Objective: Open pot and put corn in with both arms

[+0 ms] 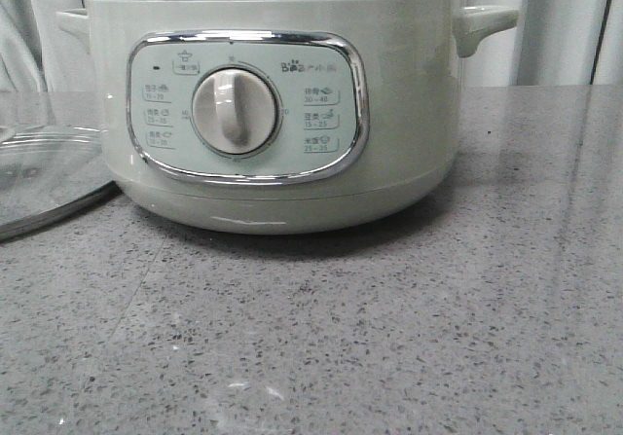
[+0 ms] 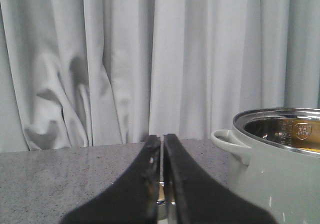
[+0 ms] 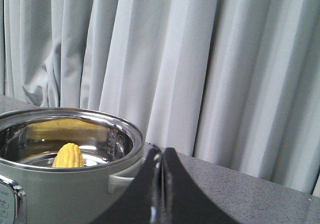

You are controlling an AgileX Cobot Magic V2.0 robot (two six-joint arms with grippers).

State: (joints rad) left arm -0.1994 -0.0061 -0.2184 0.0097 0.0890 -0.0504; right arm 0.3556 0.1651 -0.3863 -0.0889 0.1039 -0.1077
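The pale green pot [image 1: 282, 104] stands open in the middle of the table, its dial panel facing me. It also shows in the left wrist view [image 2: 280, 164] and the right wrist view [image 3: 60, 184]. The yellow corn [image 3: 68, 156] lies inside the steel bowl, seen only in the right wrist view. My left gripper [image 2: 162, 140] is shut and empty, left of the pot near its handle [image 2: 227, 143]. My right gripper [image 3: 162, 152] is shut and empty, right of the pot beside its other handle [image 3: 122, 181]. Neither gripper shows in the front view.
The steel-rimmed glass lid [image 1: 49, 177] lies flat on the grey speckled table [image 1: 389, 328] to the left of the pot. A pale curtain [image 3: 200, 68] hangs behind the table.
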